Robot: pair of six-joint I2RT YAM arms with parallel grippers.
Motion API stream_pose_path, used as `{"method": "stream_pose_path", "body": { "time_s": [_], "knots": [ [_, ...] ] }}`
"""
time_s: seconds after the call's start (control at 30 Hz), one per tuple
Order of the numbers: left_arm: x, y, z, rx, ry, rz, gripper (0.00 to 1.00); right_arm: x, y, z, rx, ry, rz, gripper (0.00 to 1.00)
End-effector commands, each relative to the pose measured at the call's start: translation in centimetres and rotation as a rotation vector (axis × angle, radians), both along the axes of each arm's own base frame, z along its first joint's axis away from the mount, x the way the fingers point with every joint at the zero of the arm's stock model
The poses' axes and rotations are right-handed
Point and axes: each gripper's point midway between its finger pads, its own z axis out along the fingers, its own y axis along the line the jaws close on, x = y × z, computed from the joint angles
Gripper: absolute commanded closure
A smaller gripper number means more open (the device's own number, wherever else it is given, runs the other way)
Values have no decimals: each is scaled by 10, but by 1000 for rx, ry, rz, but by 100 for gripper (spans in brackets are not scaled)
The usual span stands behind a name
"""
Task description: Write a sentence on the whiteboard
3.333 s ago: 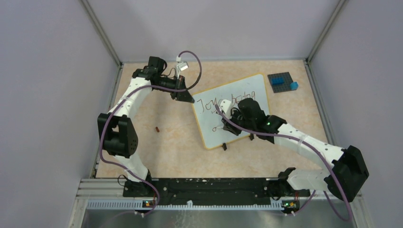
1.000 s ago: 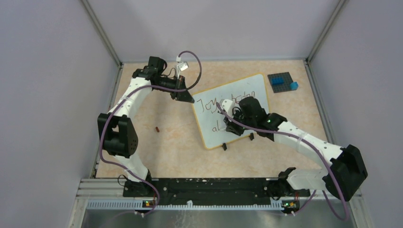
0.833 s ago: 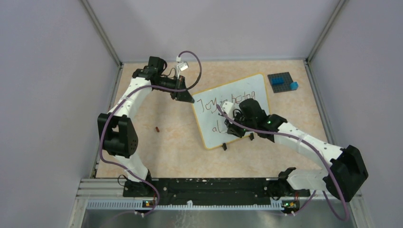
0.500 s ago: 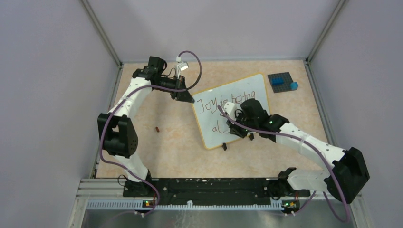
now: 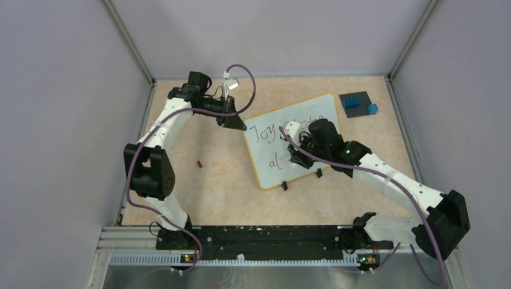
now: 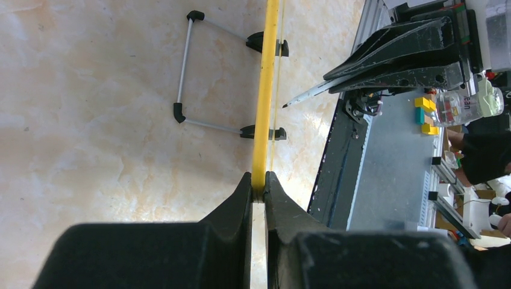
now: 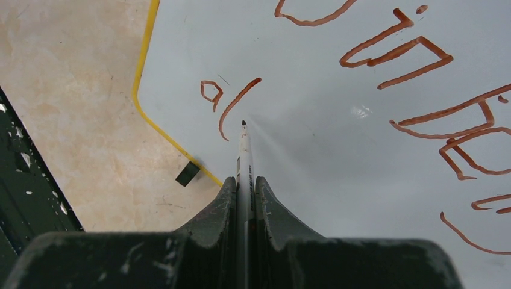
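The right pincer [image 7: 246, 179] is clamped on the pen [image 7: 243, 147]. Over the last second it has shifted a little to the right, away from the "al" just written, and the tip is now beside the "l". The sentence [image 5: 263, 133] therefore seems to lack "ive." yet. The whiteboard [image 5: 324, 106] stands askew in the middle of the table [image 5: 217, 180]. Beyond, the left pincer [image 6: 258, 180] is closed on its far-left corner rim.
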Motion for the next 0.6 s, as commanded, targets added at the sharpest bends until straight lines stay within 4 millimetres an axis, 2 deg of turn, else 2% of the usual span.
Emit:
{"method": "stream_pose_path", "body": {
  "time_s": [0.0,0.33,0.57],
  "knots": [
    [7,-5,5,-2,-67,-21,100,13,15,18,53,-43,17,100],
    [7,-4,4,3,-65,-19,100,18,18,10,55,-41,6,100],
    [8,-4,4,4,-67,-18,100,21,4,13,29,-79,-38,100]
  ]
}}
